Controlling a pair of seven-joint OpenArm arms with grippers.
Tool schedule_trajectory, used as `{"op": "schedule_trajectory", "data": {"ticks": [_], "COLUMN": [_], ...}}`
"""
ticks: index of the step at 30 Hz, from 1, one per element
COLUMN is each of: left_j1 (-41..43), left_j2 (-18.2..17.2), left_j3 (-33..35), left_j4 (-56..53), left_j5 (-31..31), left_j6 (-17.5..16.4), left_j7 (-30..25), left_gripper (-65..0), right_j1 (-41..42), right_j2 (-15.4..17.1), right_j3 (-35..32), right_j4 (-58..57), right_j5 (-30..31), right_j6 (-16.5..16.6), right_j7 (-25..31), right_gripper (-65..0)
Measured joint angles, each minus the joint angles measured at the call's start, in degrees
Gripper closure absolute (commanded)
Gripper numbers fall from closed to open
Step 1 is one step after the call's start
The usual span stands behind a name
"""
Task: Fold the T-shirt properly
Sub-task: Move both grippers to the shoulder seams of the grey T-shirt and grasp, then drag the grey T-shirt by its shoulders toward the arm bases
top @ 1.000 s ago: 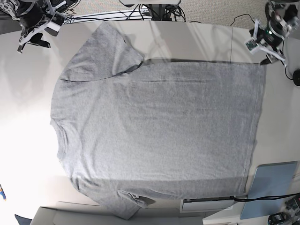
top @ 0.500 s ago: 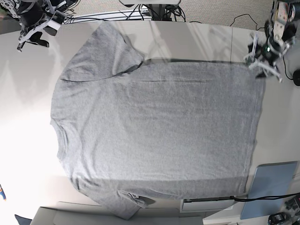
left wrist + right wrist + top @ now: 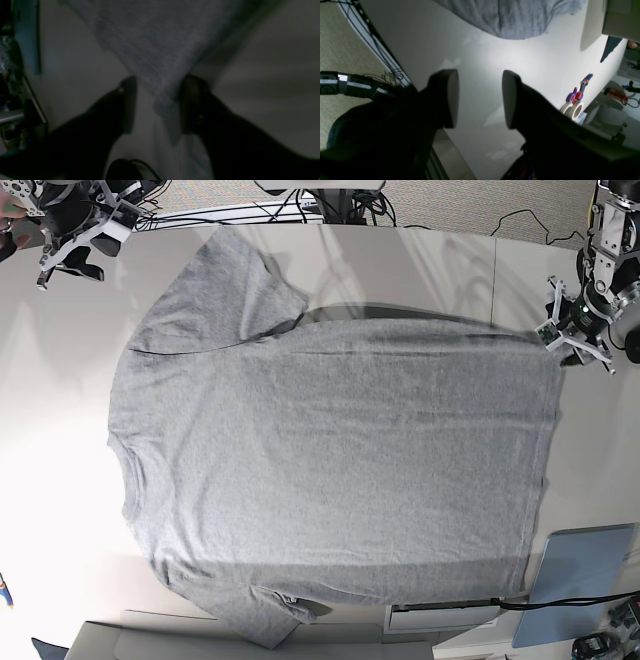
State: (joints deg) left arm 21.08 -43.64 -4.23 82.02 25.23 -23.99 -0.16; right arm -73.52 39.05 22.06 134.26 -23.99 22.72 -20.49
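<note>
Lowered since before, left hand straddles the T-shirt hem corner, fingers apart; right hand gapes over bare bench.

Blue board at table corner, tape rolls

We see a white table under bright light, with speckled beige carpet and dark cables beyond its far edge. A pale blue board lies at the near right corner.
</note>
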Motion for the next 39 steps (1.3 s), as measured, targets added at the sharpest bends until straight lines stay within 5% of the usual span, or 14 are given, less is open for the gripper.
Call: {"op": "schedule_trajectory", "data": {"ticks": [5,13,24,39], "left_j1": [0.0,0.0,-0.3,-0.5], "left_j2": [0.3,0.6,4.3,4.6], "left_j3": [0.0,-0.1,-0.4,-0.4], "left_j4": [-0.2,-0.2,0.5,0.6], "left_j5": [0.8,0.9,2.2,1.9], "left_j6": [-3.9,-3.9,0.2,0.2], "left_j7": [-1.0,-1.0,1.2,2.0], "left_gripper": [0.0,0.0,0.0,0.0], "right_j1": [1.5,8.9,27.0,40.7], "right_j2": [0.0,0.1,0.7,0.6], "right_j3": [0.0,-3.8,-27.8,-40.7], "right_j4": [0.0,-0.9,-16.6,-26.9], "right_j5": [0.0,0.0,-18.1,-18.4], "right_j6": [1.4,1.9,2.0,-0.2], "right_j7": [0.6,4.7,4.2,2.8], "right_gripper": [-27.9,-27.9,-27.9,-27.9]}}
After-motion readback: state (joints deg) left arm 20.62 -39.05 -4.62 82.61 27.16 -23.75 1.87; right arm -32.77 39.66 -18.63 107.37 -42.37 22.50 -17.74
